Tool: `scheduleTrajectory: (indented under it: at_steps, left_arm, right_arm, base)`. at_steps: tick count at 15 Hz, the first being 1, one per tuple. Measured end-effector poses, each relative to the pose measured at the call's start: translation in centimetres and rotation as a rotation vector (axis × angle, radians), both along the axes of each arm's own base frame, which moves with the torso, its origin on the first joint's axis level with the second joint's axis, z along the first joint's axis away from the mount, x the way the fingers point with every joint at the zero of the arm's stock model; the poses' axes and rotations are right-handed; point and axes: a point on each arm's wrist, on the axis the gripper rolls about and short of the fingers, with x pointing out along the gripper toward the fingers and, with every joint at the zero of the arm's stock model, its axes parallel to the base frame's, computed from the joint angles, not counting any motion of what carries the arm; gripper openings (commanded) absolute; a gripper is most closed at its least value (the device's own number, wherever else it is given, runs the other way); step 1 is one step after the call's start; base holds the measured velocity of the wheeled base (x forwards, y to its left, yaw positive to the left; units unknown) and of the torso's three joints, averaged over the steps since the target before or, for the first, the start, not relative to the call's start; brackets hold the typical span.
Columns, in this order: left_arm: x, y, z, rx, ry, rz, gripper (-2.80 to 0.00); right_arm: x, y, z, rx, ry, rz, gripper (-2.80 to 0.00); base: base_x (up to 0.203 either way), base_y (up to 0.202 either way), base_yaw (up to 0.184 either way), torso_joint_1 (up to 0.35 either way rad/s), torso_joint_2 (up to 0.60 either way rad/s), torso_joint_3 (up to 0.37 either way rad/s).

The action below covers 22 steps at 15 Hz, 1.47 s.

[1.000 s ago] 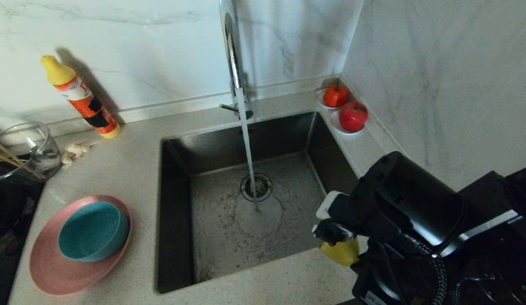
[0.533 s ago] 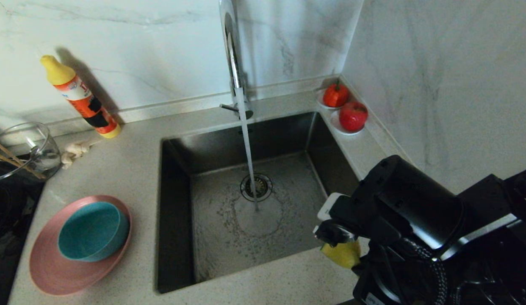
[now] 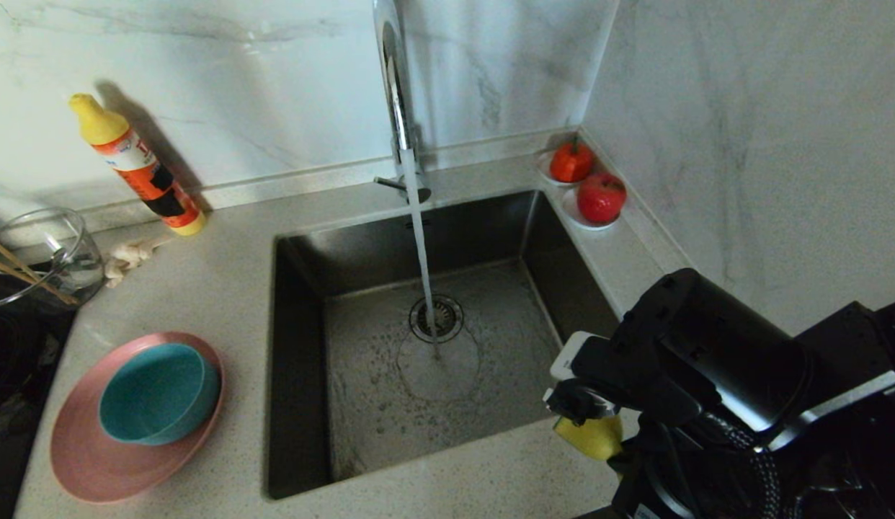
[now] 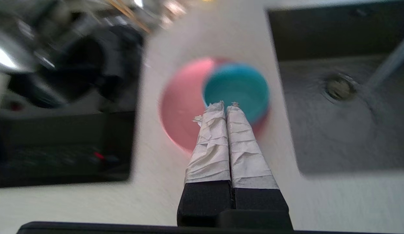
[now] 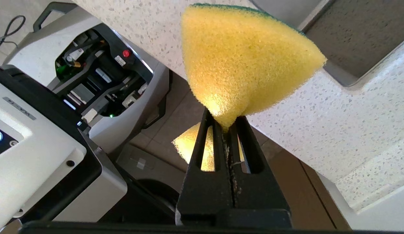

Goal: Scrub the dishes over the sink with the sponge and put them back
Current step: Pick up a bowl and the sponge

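The teal bowl [image 3: 156, 393] sits inside the pink plate [image 3: 94, 461] on the counter left of the sink [image 3: 390, 404]. Water runs from the chrome tap [image 3: 397, 94] onto the drain. Wooden sticks [image 3: 15, 274] lean in the glass jug [image 3: 51, 252]. My right gripper [image 3: 584, 418] hovers at the sink's front right corner, shut on the yellow sponge [image 3: 590, 436], which bulges beyond the fingers [image 5: 218, 136]. In the left wrist view my left gripper [image 4: 225, 104] is shut and empty, its white-wrapped fingers above the bowl [image 4: 241, 87] and plate [image 4: 181, 107]. The left arm is outside the head view.
An orange bottle with a yellow cap [image 3: 141, 169] leans on the back wall, with a small pale lumpy thing [image 3: 127, 258] beside it. Two saucers with red fruit [image 3: 600, 197] stand at the sink's back right corner. A dark hob [image 3: 8, 375] borders the counter's left edge.
My right gripper with the sponge has drifted slightly toward the front right of the sink. The dishes have not moved, and the water keeps running.
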Motion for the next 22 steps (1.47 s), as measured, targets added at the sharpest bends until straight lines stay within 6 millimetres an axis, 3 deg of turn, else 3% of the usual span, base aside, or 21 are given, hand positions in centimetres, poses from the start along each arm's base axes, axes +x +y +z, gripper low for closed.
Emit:
scheduleTrajectory:
  at_steps: [3,5,8,11,15,22]
  left_arm:
    - [4.4,0.3,4.4,0.004,0.109,0.118,-2.80]
    - [8.5,0.5,5.4,0.007,0.222,0.194,-2.80]
    - [15.5,1.5,4.5,-0.021,0.431,0.258,-2.80]
    - [20.5,3.3,2.0,-0.153,0.585,0.278,-2.80]
    - [23.1,5.2,-0.4,-0.327,0.665,0.308,-2.80]
    - [24.4,5.8,-0.6,-0.469,0.594,0.260,-2.80]
  right_arm:
    - [0.1,0.1,-0.3,-0.006,0.007,0.002,-2.80]
    - [0.2,0.3,-0.4,-0.011,0.010,0.002,-2.80]
    - [0.4,0.6,-0.7,-0.008,0.008,0.003,-2.80]
    - [0.4,0.7,-0.8,-0.012,0.011,0.003,-2.80]
    - [0.4,0.7,-0.9,-0.013,0.012,0.003,-2.80]
    - [0.3,0.5,-0.7,-0.007,0.008,0.003,-2.80]
  base:
    - [0.000,0.000,0.000,0.000,0.00,0.000]
    - [0.000,0.000,0.000,0.000,0.00,0.000]
    - [0.000,0.000,0.000,0.000,0.00,0.000]
    - [0.000,0.000,0.000,0.000,0.00,0.000]
    - [0.000,0.000,0.000,0.000,0.00,0.000]
    - [0.000,0.000,0.000,0.000,0.00,0.000]
